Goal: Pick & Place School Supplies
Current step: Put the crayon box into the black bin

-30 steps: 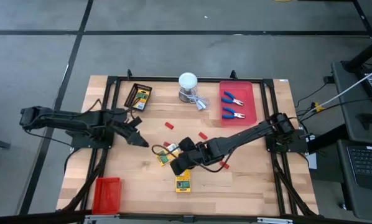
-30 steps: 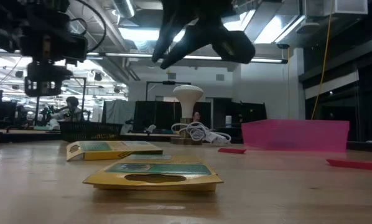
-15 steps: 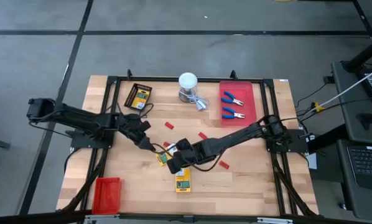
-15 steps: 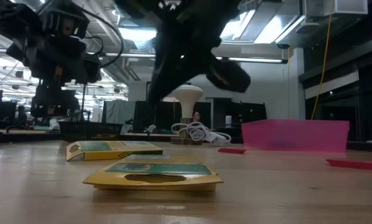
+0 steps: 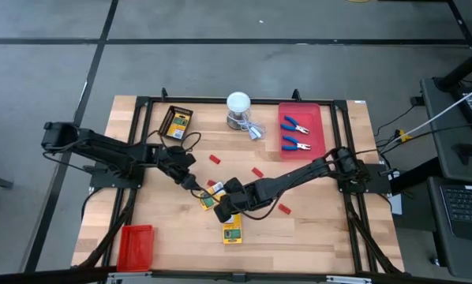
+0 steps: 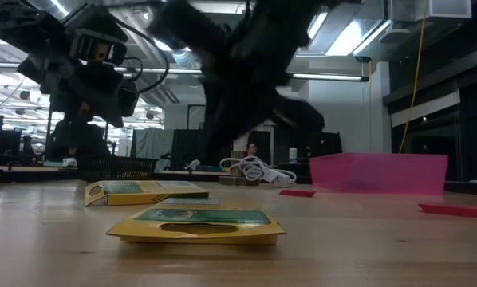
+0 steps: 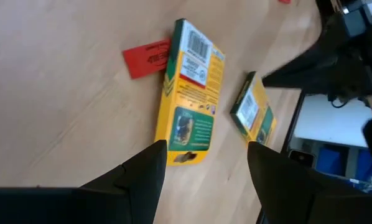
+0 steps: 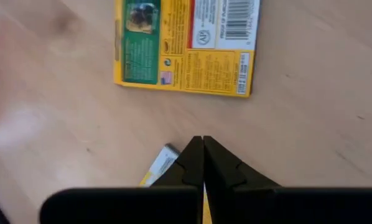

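Two yellow-green crayon boxes lie flat mid-table, one (image 5: 211, 197) just ahead of my left gripper (image 5: 195, 185), the other (image 5: 233, 231) nearer the front edge. In the left wrist view the first box (image 7: 189, 93) lies ahead of the open fingers, in line with the gap between them. My right gripper (image 5: 224, 207) hangs between the two boxes with its fingers shut (image 8: 203, 149); one box (image 8: 186, 43) lies ahead of it and a corner of another (image 8: 160, 165) shows beside the tips. A third box (image 5: 177, 122) sits in the black tray. Two blue-handled pliers (image 5: 297, 126) lie in the red tray. My right gripper's shut fingertips stand right at the corner of a crayon box (image 8: 160, 165), coming down at a slant from the table's right. I cannot tell whether they touch it.
Small red blocks lie scattered on the wood (image 5: 215, 158) (image 5: 257, 171) (image 5: 284, 209), one (image 7: 145, 58) right beside the box ahead of my left gripper. A white round-topped container with a cable (image 5: 238, 110) stands at the far edge. A flat red tray (image 5: 136, 243) sits at the near left corner.
My left gripper has moved toward the table's right and down, closing in on the crayon box at mid-table. My right gripper has dropped lower and shifted slightly left, toward the two boxes. The boxes have stayed where they were.
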Motion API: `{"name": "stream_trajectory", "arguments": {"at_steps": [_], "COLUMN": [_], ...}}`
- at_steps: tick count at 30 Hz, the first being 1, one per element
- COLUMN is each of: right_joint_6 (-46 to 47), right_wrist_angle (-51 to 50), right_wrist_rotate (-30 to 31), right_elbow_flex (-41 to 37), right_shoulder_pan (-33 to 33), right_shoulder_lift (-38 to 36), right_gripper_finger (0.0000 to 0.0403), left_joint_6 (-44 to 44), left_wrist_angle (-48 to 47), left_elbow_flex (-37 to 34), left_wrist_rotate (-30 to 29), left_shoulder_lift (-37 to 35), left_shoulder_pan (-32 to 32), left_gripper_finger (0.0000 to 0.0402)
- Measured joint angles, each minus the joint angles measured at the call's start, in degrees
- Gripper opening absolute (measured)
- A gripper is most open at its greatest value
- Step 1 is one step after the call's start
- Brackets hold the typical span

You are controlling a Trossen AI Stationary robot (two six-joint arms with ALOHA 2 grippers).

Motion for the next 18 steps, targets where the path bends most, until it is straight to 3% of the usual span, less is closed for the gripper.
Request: {"name": "stream_trajectory", "arguments": {"at_steps": [5,18], "right_joint_6": [0.4,-1.9], "right_wrist_angle": [8.9,11.8], "right_wrist_rotate": [-1.3,0.1], "right_elbow_flex": [-5.9,-7.2], "right_shoulder_pan": [-0.2,-1.8], "right_shoulder_lift": [0.0,0.0], "right_gripper_finger": [0.0001,0.0000], "left_joint_6": [0.0,2.1], "left_wrist_angle": [0.0,0.5], "left_elbow_flex": [1.2,5.3], "left_wrist_rotate": [0.0,0.8], "left_shoulder_lift": [2.3,12.4], "left_shoulder_pan": [0.0,0.0], "left_gripper_finger": [0.0221,0.0221]}}
